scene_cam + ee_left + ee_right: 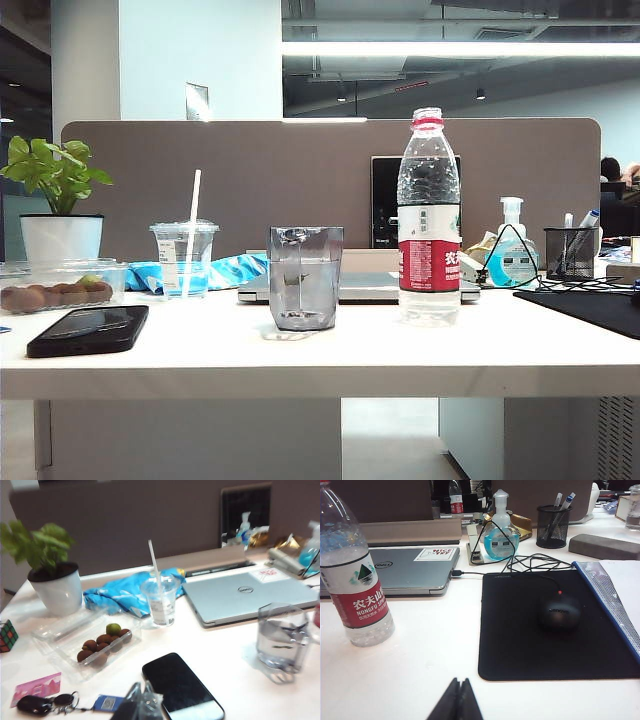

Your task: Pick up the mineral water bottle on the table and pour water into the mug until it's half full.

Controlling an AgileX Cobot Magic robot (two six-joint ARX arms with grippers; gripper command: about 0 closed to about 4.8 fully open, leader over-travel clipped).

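On the wide white counter [300, 355], mug left, bottle right, both untouched.
The smoky-grey faceted glass mug [305, 277] stands just left of the tall clear ribbed plastic mineral water bottle [429, 220], apart from it. The left gripper [141, 696] hovers closed and empty near a black phone [182, 686]; the right gripper [458, 692] is shut, empty, beside the bottle. The bottle looks partly full, thin-walled and probably slippery: grip the labelled middle gently.
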